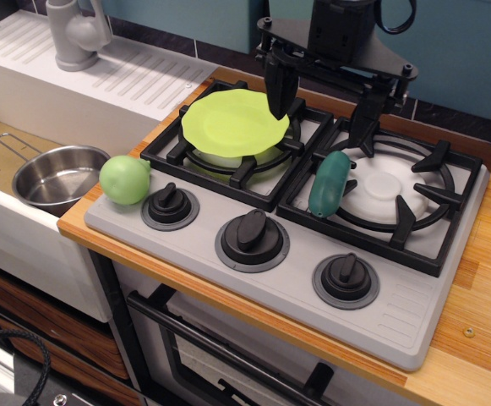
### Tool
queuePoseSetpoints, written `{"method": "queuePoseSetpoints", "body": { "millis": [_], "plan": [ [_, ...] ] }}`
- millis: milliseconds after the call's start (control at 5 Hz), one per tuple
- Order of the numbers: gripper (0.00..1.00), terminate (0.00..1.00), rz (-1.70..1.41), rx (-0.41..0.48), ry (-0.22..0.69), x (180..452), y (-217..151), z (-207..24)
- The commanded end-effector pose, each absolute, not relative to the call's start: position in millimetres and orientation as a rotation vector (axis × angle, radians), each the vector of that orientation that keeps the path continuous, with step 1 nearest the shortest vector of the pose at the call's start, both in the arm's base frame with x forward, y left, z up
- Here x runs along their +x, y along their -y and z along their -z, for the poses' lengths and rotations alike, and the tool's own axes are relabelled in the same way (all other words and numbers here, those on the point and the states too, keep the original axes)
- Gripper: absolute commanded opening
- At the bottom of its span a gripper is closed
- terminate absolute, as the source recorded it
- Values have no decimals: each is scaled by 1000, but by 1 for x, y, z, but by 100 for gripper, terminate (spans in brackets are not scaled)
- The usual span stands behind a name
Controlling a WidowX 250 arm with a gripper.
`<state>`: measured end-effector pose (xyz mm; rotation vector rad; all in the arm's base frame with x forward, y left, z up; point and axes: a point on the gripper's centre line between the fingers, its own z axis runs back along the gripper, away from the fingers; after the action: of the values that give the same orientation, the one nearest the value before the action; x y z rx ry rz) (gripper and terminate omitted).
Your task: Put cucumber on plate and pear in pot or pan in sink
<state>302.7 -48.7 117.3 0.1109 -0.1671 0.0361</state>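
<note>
The dark teal-green cucumber (330, 183) lies on the left edge of the right burner grate. The lime-green plate (233, 122) rests on the left burner. The pale green pear (125, 178) sits at the stove's front left corner, beside the sink (0, 152). The steel pot (59, 178) stands in the sink with its wire handle pointing back left. My gripper (323, 106) hangs open above the stove, between the plate and the right burner. Its left finger is over the plate's right rim, its right finger behind the cucumber. It holds nothing.
Three black knobs (252, 232) line the grey stove front. The grey tap (74, 32) stands on the ribbed white drainboard (135, 72) at the back left. Wooden countertop (482, 313) runs along the right side. An oven door handle is below.
</note>
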Motion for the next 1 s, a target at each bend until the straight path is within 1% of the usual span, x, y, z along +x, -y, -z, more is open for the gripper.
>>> {"method": "queuePoseSetpoints", "body": {
  "millis": [0,400,800],
  "plan": [
    [100,0,-36,111,167,303,49,-117],
    [100,0,-43,71,226,309,48,-90],
    [100,0,-25,60,263,310,44,-74]
  ]
}}
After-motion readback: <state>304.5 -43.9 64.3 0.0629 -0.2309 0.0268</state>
